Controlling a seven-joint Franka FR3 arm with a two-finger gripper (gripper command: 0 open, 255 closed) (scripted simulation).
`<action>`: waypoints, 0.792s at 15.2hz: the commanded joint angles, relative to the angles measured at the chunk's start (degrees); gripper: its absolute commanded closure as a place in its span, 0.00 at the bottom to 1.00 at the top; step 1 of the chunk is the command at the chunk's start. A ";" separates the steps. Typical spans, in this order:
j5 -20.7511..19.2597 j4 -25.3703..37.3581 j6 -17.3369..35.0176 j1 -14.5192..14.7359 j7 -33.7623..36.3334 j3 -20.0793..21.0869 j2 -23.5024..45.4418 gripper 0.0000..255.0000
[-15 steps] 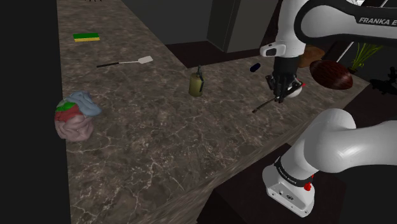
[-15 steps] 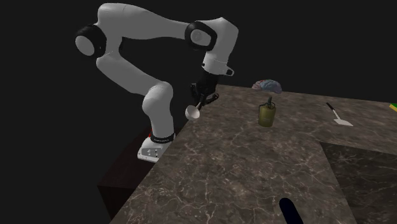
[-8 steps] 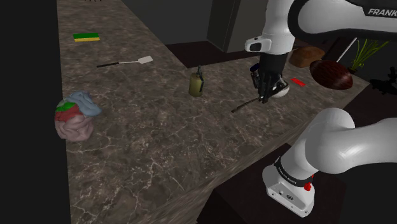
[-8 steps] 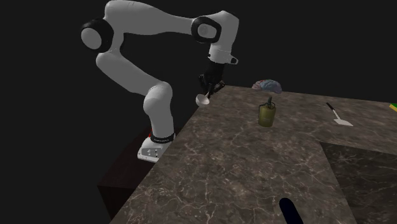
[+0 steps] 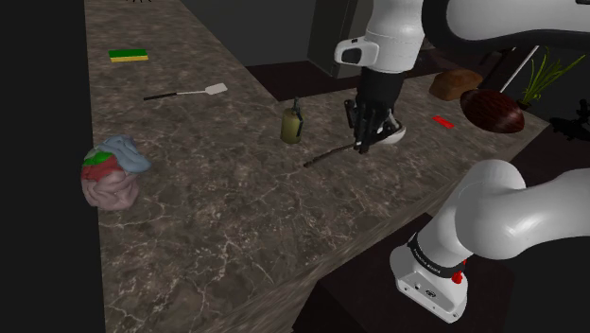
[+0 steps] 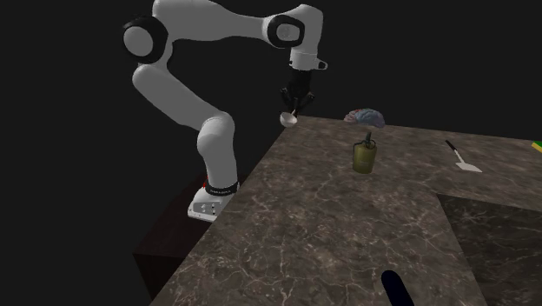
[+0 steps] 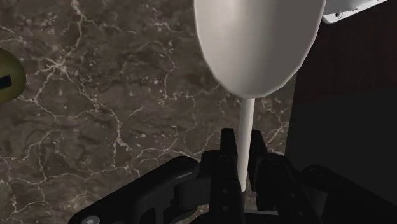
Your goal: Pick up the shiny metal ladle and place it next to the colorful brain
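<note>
My gripper (image 5: 364, 135) is shut on the handle of a pale metal ladle (image 5: 331, 155) and holds it above the marble counter (image 5: 217, 218). The ladle's bowl (image 5: 393, 131) points toward the stand, and its thin handle slants down toward the shoulder view's left. In the wrist view the fingers (image 7: 223, 159) clasp the handle just below the bowl (image 7: 257, 44). In the second exterior view the gripper (image 6: 293, 108) hangs over the counter's far corner with the bowl (image 6: 287, 119) beneath it. The colourful brain (image 5: 112, 170) lies far off at the shoulder view's left, also seen as brain (image 6: 365, 116).
An olive grenade-shaped object (image 5: 292, 123) stands just left of the ladle's handle tip. A spatula (image 5: 189, 93) and a green-yellow sponge (image 5: 128, 55) lie farther back. A red item (image 5: 442, 120), a dark bowl (image 5: 492, 110) and bread (image 5: 459, 83) sit behind the arm. A dark blue object (image 6: 395, 287) lies near the counter's edge.
The arm has carried the ladle toward the shoulder view's left, from beside the red item to over the counter near the olive object. The grip has stayed shut.
</note>
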 commanded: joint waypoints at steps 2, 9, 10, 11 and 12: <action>2.16 2.91 2.43 0.96 3.37 3.65 4.45 1.00; 4.09 13.03 6.20 1.50 11.61 11.44 17.21 1.00; 4.01 14.72 6.61 1.49 12.86 12.53 19.17 1.00; 3.85 16.46 6.99 1.47 14.14 13.62 21.16 1.00; 3.58 18.26 7.34 1.44 15.45 14.70 23.19 1.00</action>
